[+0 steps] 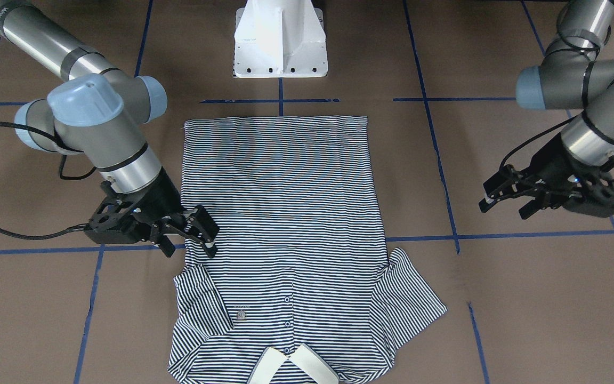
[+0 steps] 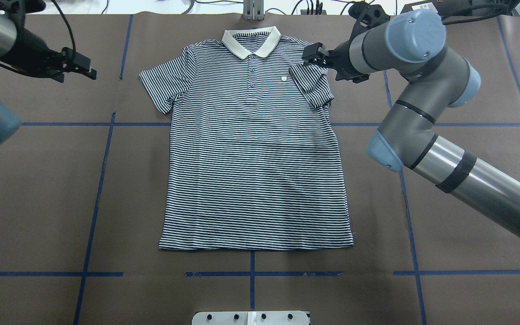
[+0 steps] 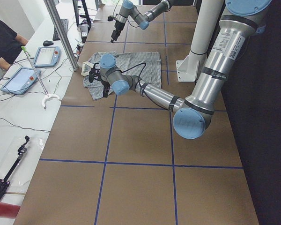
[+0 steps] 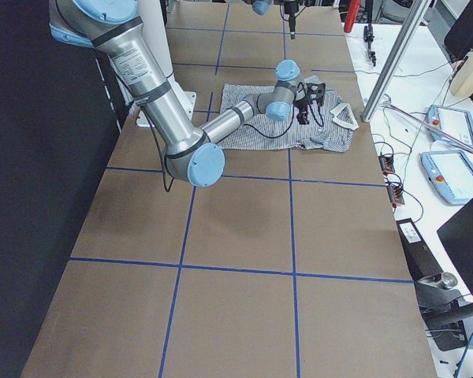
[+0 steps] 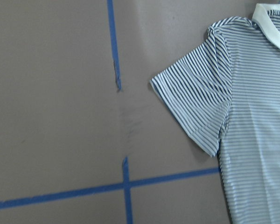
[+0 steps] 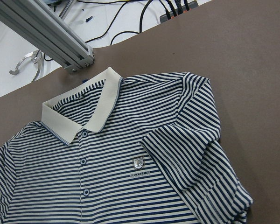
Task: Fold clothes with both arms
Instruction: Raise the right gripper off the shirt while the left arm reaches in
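The navy-and-white striped polo shirt (image 2: pixel 255 171) lies flat and face up on the brown table, cream collar (image 2: pixel 251 41) at the far edge. One sleeve (image 2: pixel 312 85) is folded inward over the chest beside the logo patch (image 6: pixel 139 162). The other sleeve (image 5: pixel 196 102) lies spread flat. My right gripper (image 1: pixel 191 248) hovers open at the shirt's edge by the folded sleeve, holding nothing. Well off the flat sleeve's side, over bare table, my left gripper (image 1: pixel 503 211) is open and empty too.
A white bolted pedestal (image 1: pixel 280 42) stands at the hem side of the shirt. Blue tape lines (image 2: pixel 97 189) grid the table. An aluminium post (image 6: pixel 46 32) and cables sit past the collar. A side bench with tablets (image 3: pixel 47 55) runs along that far edge.
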`<state>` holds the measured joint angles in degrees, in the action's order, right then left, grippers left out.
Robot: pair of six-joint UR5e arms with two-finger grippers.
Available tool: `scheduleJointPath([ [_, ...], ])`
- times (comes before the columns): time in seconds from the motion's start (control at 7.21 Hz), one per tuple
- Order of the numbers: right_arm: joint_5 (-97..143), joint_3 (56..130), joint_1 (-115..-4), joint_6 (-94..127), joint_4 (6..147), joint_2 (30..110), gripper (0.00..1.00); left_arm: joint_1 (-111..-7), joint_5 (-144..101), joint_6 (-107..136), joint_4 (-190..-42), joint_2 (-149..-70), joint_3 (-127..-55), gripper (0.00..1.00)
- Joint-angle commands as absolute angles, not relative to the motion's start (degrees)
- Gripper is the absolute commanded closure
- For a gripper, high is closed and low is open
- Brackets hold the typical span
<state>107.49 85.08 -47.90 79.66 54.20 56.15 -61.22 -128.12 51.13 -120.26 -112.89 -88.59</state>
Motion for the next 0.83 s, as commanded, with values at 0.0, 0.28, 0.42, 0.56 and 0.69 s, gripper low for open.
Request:
scheduleJointPath([
  [0.0,111.52,87.27,-49.74,78.05,54.05,59.49,0.0,-58.63,-121.75,52.56,-127.65,-119.59,-75.23,0.06],
  [0.28,113.89,88.5,-49.83,77.7,53.18,61.08,0.0,-56.53,-118.67,52.47,-136.03,-126.51,-60.38,0.19],
  [0.42,113.91,88.59,-49.92,76.65,51.78,62.65,0.0,-56.17,-116.65,52.04,-136.05,-129.17,-56.73,0.28],
  [0.56,114.08,90.42,-49.83,76.55,50.03,65.45,0.0,-55.03,-114.28,51.94,-136.05,-130.24,-55.3,0.3],
  [0.69,114.08,90.09,-49.75,76.47,48.36,66.35,0.0,-54.32,-113.04,51.86,-136.14,-130.78,-54.85,0.33],
])
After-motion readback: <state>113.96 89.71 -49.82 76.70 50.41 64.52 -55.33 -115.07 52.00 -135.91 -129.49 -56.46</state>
